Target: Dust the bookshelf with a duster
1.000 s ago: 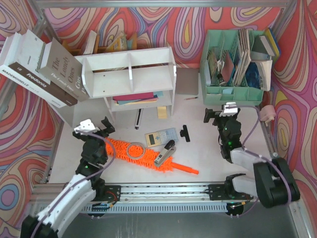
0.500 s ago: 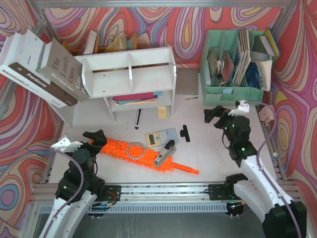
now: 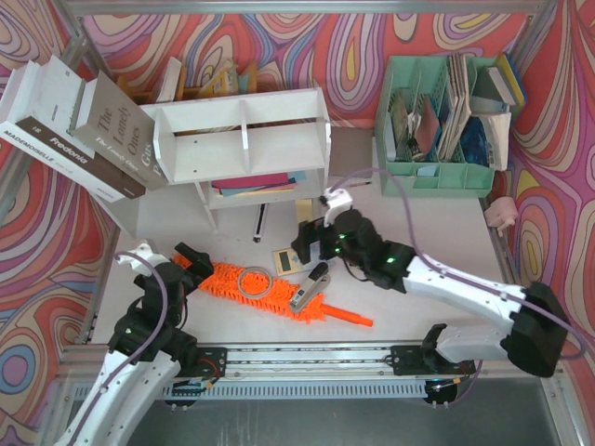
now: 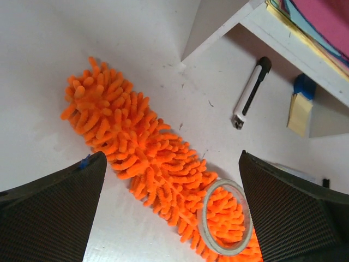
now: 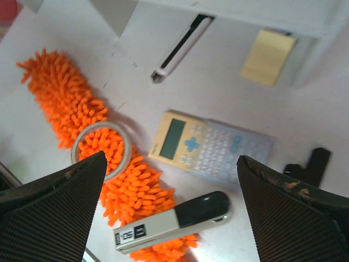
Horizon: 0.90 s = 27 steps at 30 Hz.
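Left tool (image 4: 172, 158): spread wide, nothing gripped; duster (image 4: 136, 147) head seen directly beneath.
Right tool (image 5: 170, 158): spread wide, nothing gripped; calculator (image 5: 212, 146) seen beneath.
Duster: laid flat on bench (image 3: 418, 223) under both tools, tape ring (image 5: 101, 125) and stapler (image 5: 174, 221) rested on it.
Bookshelf (image 3: 242, 139): stood beyond both tools.

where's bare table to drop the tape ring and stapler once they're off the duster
Biggest bare patch: in front of the green organizer, beyond the right arm. A thinner strip runs between the duster and the near rail. Before the bookshelf it's crowded: calculator, stapler, box cutter.
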### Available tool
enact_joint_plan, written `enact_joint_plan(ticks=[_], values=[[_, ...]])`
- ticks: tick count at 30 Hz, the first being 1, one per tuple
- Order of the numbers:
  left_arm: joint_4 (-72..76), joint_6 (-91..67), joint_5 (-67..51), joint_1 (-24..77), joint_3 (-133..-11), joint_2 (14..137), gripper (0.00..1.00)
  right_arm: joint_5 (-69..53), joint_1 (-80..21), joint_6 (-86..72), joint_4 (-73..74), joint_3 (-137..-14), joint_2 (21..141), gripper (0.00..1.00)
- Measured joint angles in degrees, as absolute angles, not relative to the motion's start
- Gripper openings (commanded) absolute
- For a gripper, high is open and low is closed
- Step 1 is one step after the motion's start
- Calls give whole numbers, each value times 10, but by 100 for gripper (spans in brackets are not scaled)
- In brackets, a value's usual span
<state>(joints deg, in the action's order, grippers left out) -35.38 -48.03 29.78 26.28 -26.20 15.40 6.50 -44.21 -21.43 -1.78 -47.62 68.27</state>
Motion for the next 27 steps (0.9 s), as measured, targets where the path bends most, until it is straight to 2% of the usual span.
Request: enact_joint_plan(ticks=[9, 17, 27], values=[[-286, -391, 280, 263, -200, 127, 98, 121, -546, -230, -13, -550, 856, 67], [-249, -344, 249, 263, -188, 119, 98, 119, -569, -240, -7, -630, 964, 56], [-240, -336, 244, 263, -176, 95, 98, 112, -579, -245, -3, -669, 1048, 50]])
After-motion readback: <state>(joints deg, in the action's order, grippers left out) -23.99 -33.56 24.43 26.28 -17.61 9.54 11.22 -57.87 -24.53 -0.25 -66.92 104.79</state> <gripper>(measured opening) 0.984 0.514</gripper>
